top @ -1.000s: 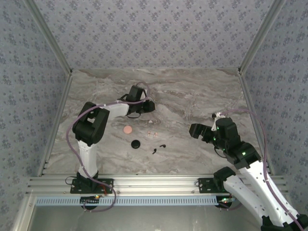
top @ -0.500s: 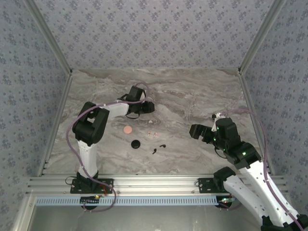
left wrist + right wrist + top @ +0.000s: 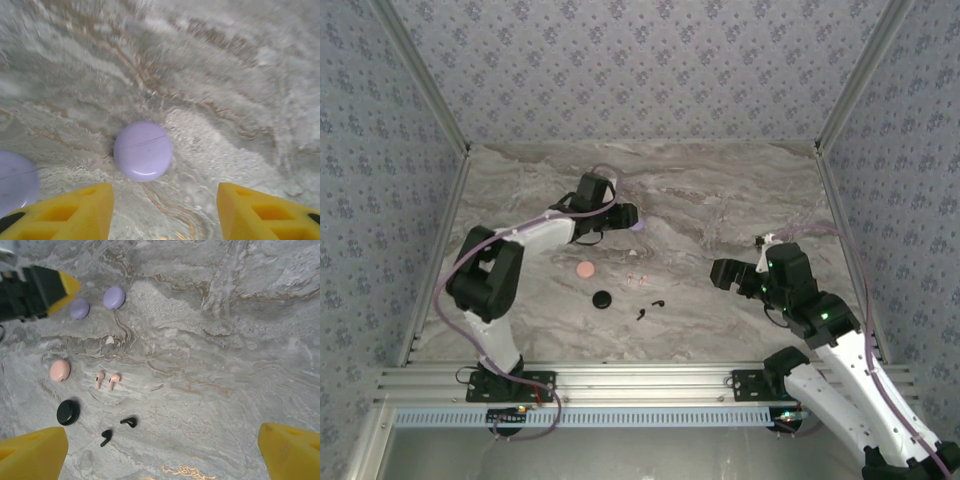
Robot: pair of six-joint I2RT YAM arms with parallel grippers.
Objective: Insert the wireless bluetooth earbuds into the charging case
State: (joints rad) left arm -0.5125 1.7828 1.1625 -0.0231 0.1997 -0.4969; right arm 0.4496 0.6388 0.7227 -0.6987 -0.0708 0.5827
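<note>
Grey veined marble table [image 3: 225,340] | lilac case [image 3: 143,150] smooth, round | pink earbuds [image 3: 114,381] stemmed

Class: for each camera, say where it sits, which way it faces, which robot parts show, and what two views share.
Top external: above and behind, looking down at the table; both arms show.
Left wrist: faces down at two lilac discs; yellow fingers show.
Right wrist: faces down at the earbuds; yellow fingers show.
Wrist views share those discs.
</note>
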